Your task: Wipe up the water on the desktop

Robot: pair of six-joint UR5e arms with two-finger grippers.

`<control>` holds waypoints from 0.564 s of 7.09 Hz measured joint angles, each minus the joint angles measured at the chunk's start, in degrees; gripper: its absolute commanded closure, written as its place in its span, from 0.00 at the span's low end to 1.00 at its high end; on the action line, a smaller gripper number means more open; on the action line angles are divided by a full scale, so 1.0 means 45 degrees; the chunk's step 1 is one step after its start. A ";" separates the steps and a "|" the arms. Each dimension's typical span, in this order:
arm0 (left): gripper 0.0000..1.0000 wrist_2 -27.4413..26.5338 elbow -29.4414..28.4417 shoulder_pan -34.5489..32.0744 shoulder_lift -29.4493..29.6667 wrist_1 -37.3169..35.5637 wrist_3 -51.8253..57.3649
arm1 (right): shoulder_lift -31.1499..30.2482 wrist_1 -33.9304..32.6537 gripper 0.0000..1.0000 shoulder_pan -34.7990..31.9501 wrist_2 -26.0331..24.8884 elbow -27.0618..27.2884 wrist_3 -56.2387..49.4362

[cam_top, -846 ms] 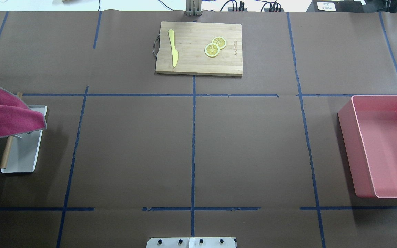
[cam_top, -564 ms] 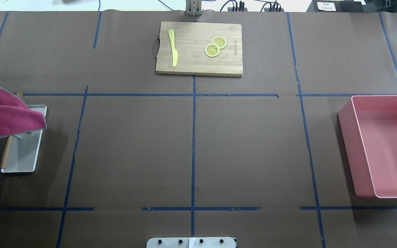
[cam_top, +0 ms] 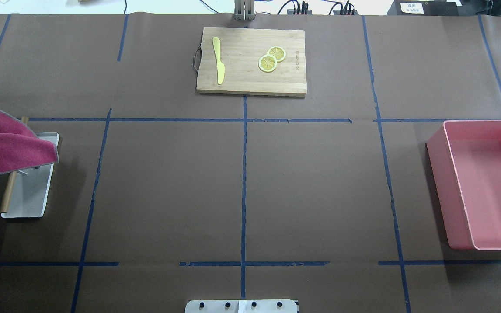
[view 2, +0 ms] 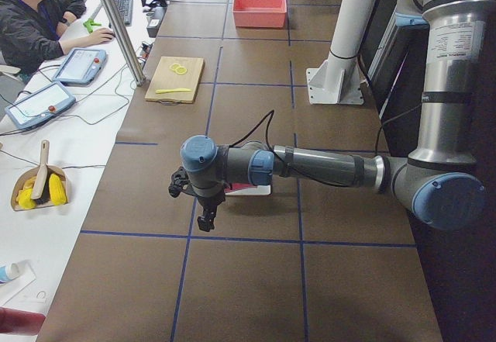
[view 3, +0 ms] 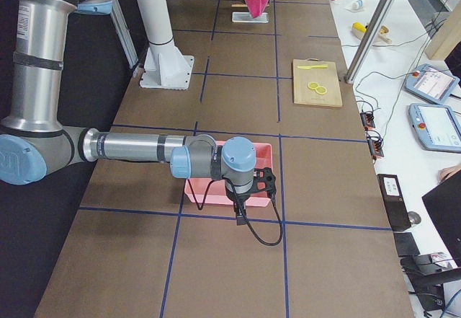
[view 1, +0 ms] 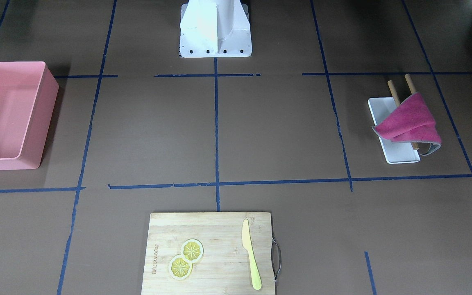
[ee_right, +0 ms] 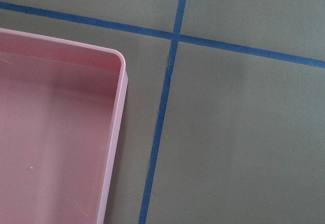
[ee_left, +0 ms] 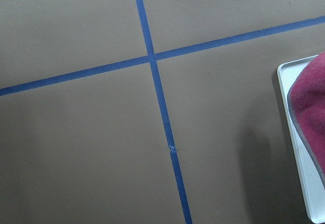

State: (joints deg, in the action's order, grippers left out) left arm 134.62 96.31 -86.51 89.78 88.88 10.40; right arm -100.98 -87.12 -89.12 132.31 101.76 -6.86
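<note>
The desktop (cam_top: 168, 191) is a flat brown surface crossed by blue tape lines; I see no water on it in any view. A red cloth (cam_top: 13, 150) hangs over two wooden rods above a white tray (cam_top: 31, 195) at the left edge; its corner shows in the left wrist view (ee_left: 310, 102). My left gripper (view 2: 205, 219) hovers above the desktop beside that tray and shows only in the left side view, so I cannot tell if it is open. My right gripper (view 3: 240, 215) hangs over the pink bin's (view 3: 209, 187) near edge; I cannot tell its state either.
The pink bin (cam_top: 485, 187) stands at the right edge. A bamboo cutting board (cam_top: 251, 61) with a yellow knife (cam_top: 218, 61) and two lemon slices (cam_top: 271, 58) lies at the far middle. The robot's white base (view 1: 214, 28) is at the near middle.
</note>
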 measured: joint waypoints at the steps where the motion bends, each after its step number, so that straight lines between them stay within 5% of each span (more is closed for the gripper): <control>1: 0.00 0.0000 -0.0036 0.0012 0.0057 0.0644 -0.0050 | 0.0000 -0.0008 0.00 0.0000 -0.0001 0.0068 0.0018; 4: 0.00 0.0052 -0.0426 0.0023 0.0048 0.1323 -0.0089 | -0.0004 -0.0012 0.00 0.0000 -0.0042 0.0199 0.0048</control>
State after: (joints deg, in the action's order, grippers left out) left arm 134.85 94.39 -86.40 89.99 94.83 10.00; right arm -101.00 -87.17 -89.12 132.12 102.66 -6.64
